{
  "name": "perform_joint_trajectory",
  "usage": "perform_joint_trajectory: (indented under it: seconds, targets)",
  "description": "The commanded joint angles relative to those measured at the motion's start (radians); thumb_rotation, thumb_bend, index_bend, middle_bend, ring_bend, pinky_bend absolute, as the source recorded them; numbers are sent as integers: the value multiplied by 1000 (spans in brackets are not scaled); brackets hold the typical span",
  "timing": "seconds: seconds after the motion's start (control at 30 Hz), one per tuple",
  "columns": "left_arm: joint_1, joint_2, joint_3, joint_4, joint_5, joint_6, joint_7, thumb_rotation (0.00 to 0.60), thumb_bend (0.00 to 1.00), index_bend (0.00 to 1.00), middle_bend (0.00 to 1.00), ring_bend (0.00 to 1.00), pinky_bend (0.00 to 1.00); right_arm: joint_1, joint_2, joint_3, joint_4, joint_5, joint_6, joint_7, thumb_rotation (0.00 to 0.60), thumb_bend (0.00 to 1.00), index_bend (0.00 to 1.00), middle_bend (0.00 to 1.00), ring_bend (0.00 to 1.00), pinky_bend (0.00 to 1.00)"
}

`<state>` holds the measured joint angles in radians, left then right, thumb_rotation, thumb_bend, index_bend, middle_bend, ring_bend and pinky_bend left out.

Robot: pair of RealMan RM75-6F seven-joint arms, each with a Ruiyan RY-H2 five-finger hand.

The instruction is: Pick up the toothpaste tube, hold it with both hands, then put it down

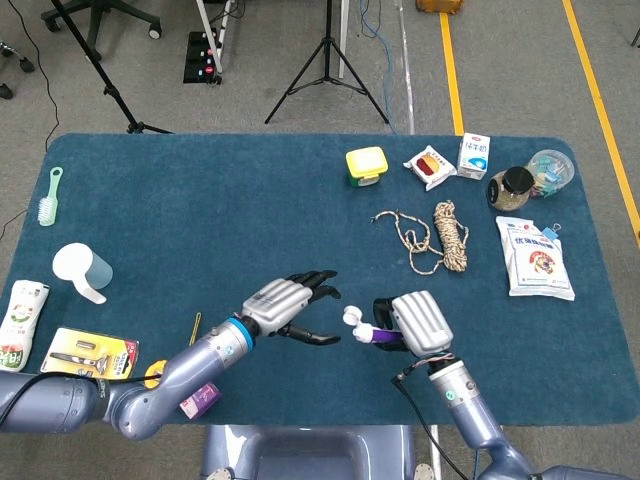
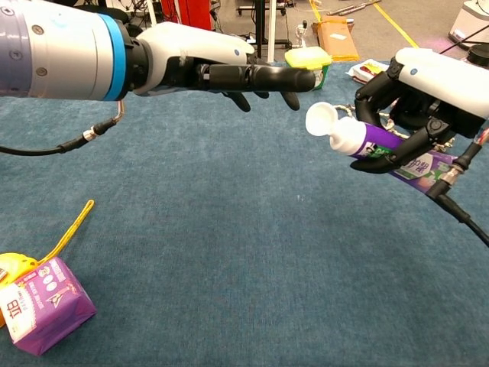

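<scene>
Chest view: right hand grasps toothpaste tube; left hand outstretched, empty.

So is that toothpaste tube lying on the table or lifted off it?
Lifted. The right hand grips the toothpaste tube roughly level above the table, white cap toward the left hand.

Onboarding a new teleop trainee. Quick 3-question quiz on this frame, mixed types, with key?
1. True or false: the left hand already grips the tube.
2. Which hand holds the tube? A) left B) right C) both
3. Fill in: the tube's white cap points toward the ____ hand.

Key
1. False. The left hand is close, fingers stretched toward the cap, but a gap remains.
2. B. The right hand grips it above the table.
3. Left.
</scene>
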<state>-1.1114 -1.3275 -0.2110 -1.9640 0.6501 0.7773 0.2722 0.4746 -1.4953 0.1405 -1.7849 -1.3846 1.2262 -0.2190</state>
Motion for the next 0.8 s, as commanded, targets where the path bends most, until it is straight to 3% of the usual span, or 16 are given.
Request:
perform_joint_trajectory:
  seconds: [0.03,0.5,0.8]
  targets:
    - [-10,-15,-1,13,-10,-3,-11,112,0,155,0,0,100,1,-6,3,-4,3,1,0,600,336,723,951,983,984]
    - [-65,-76,-18,63,-50,-27,-56,88,0,149,0,0,100,15,-45,27,6,64,-15,-26,600,345,726,950,983,984]
    - [-78,-63,-1,48,-58,-12,-53,87,0,160,0,0,100,20,-40,44,36,130,-34,-44,600,358,729,950,983,984]
